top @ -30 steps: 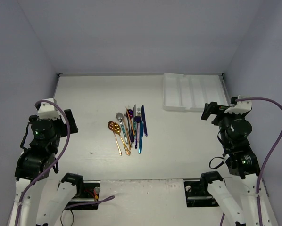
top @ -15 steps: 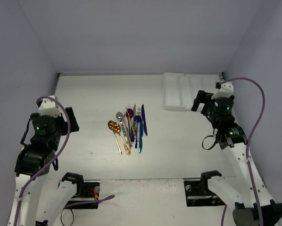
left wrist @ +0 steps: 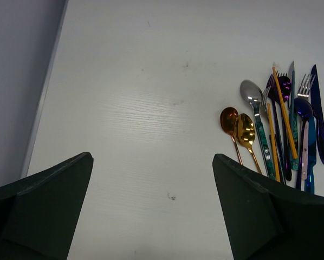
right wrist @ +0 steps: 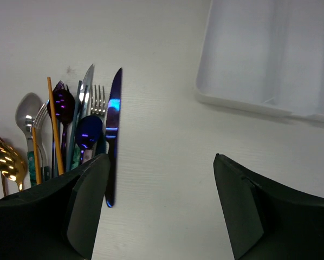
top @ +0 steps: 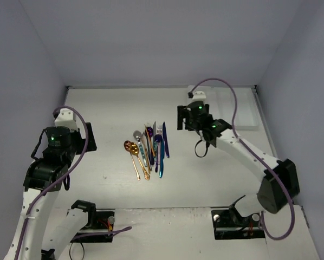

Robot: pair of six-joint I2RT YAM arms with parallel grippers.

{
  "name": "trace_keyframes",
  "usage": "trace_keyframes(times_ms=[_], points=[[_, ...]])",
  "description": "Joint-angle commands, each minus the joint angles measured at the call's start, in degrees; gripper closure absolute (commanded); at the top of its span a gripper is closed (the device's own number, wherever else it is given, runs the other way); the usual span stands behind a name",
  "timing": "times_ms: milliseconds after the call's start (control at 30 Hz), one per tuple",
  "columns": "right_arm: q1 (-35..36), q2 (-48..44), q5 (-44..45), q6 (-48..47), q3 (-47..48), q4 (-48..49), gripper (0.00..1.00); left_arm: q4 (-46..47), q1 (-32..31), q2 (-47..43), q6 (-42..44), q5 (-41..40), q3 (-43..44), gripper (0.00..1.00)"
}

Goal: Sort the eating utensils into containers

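The eating utensils [top: 149, 147] lie bunched side by side mid-table: two copper-gold spoons [left wrist: 239, 129], a silver spoon [left wrist: 251, 92], forks, gold sticks, a purple spoon and a blue knife [right wrist: 112, 132]. The white tray of containers [top: 242, 108] sits at the back right, partly hidden behind my right arm; its ridged compartments [right wrist: 270, 54] look empty. My right gripper [top: 182, 120] hangs open just right of the bundle, its left fingertip next to the blue knife's handle and nothing between the jaws. My left gripper [top: 89, 136] is open over bare table, left of the spoons.
Grey walls close in the table on the left, back and right. The table's left edge [left wrist: 45, 97] runs close to my left gripper. Both arm bases stand at the near edge [top: 162, 216].
My right arm has swung from the right side toward the centre and is still moving toward the utensils, in front of the tray. The left arm has shifted slightly forward. The utensils have not moved.
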Motion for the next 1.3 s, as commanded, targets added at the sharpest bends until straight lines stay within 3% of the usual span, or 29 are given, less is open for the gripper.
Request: trace_keyframes(times_ms=[0, 367, 833, 1267], points=[[2.88, 8.73, 3.3, 6.85, 4.44, 1.42, 0.32, 0.55, -0.64, 0.94, -1.84, 1.49, 2.13, 0.09], [7.48, 23.95, 2.57, 10.35, 11.66, 1.51, 0.45, 0.1, -1.61, 2.05, -3.09, 3.1, 2.65, 0.09], [8.72, 26.76, 6.08, 15.25, 5.12, 1.51, 0.6, -0.47, -2.08, 1.9, -3.58, 3.76, 1.67, 0.09], [8.72, 27.83, 5.57, 14.92, 5.19, 1.6, 0.61, -0.47, -2.29, 2.1, -3.67, 3.78, 2.05, 0.09]])
